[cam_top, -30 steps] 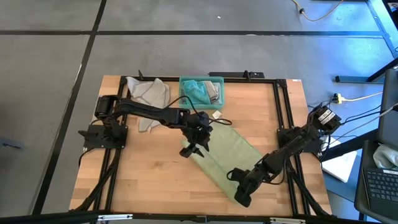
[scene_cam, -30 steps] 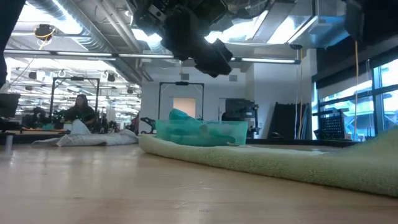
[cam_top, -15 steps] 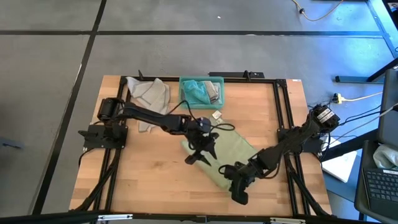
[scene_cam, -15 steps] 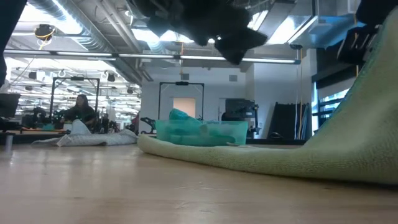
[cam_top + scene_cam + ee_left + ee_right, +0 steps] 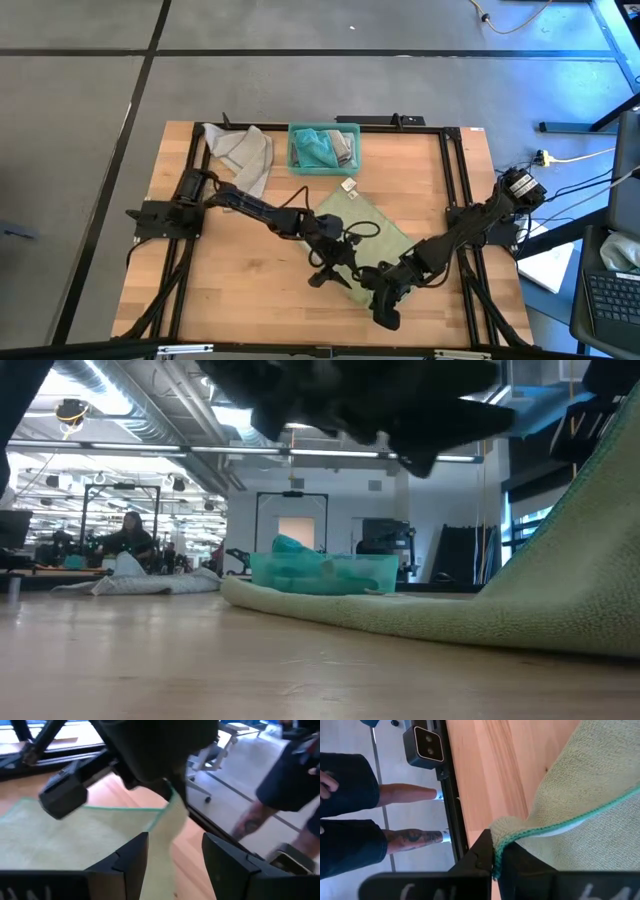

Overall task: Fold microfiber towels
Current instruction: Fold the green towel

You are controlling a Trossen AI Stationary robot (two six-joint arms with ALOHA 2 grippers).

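Green towel (image 5: 375,240) | right pincer (image 5: 496,856) pinching corner | bin (image 5: 323,147), grey cloths (image 5: 240,150) apparently clear

The wooden table (image 5: 240,270) stands on a grey floor (image 5: 80,90) crossed by dark seams. Beyond the table's right edge lie a white cable (image 5: 585,155) and a keyboard (image 5: 612,290). Seen level across the table, the room behind is a large open workshop: long ceiling lights (image 5: 130,450) and ducts (image 5: 110,382) overhead, a dark-framed doorway (image 5: 292,520) straight behind the table, tall windows (image 5: 545,525) to its right. Far off to the left of the doorway a person (image 5: 128,532) sits at a bench. Beside the table's edge, a person's bare legs (image 5: 407,817) show.
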